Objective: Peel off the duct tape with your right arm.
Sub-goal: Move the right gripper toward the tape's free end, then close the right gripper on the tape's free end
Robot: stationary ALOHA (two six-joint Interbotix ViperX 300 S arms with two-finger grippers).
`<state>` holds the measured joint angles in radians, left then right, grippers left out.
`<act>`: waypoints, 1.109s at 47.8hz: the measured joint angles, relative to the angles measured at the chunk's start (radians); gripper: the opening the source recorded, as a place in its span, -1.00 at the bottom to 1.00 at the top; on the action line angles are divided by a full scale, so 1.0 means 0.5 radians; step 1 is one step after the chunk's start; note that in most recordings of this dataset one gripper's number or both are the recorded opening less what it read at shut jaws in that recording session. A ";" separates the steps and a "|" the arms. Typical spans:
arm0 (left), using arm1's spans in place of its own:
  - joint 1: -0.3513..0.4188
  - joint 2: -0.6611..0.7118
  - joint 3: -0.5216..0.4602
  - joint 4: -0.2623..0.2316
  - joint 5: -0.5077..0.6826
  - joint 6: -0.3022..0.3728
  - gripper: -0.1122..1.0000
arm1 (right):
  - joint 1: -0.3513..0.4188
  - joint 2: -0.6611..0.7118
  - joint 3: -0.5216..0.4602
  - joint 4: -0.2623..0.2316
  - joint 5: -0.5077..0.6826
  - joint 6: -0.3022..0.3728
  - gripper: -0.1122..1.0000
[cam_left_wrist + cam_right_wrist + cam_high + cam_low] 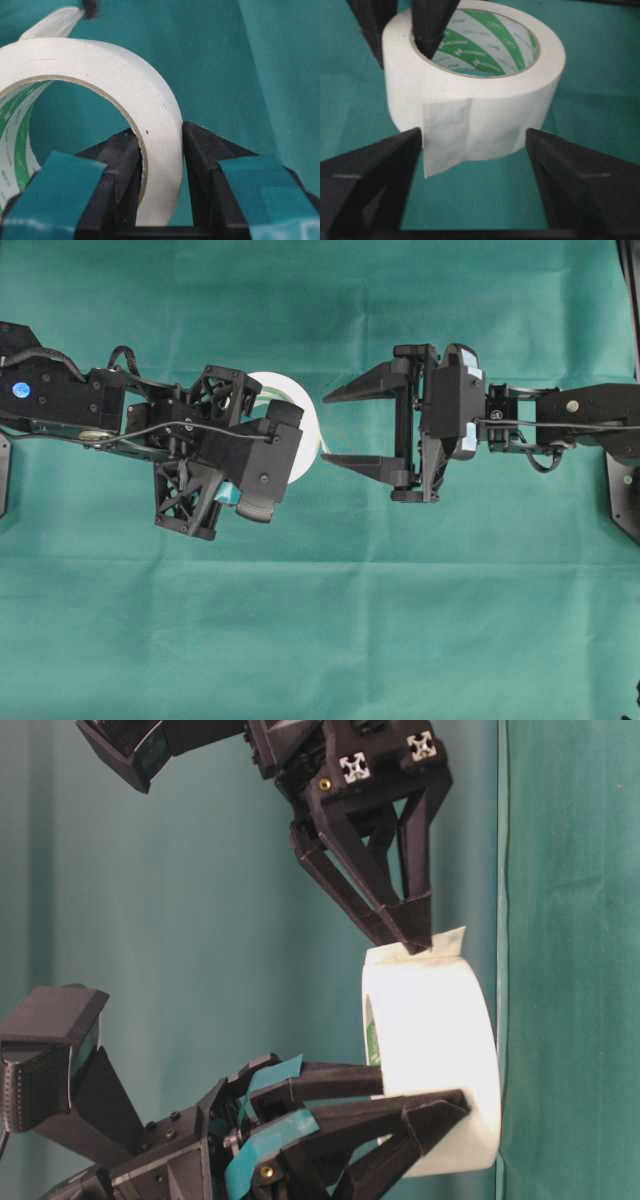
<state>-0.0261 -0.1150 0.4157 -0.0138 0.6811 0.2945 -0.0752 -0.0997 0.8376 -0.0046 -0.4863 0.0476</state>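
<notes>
Wide white duct tape roll (475, 95) with green-striped core on teal cloth (320, 620), teal-patched left gripper (160, 145) pinching its wall, plain black right gripper (335, 428) spread around loose end tab (445, 137)

Green cloth (330, 640) over table, evenly lit

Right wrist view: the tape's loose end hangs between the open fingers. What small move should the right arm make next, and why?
Probably close the right gripper on the loose tab. The tab hangs free off the duct tape between its open jaws, and the left gripper is clamped on the roll's wall, so it looks ready for a pull.
</notes>
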 measured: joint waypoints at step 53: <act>-0.015 0.000 0.000 0.003 0.000 0.000 -0.40 | -0.003 0.000 -0.003 0.006 0.000 0.000 -0.96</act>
<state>-0.0337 -0.1150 0.4157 -0.0123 0.6811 0.2945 -0.0767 -0.0997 0.8360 -0.0015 -0.4863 0.0476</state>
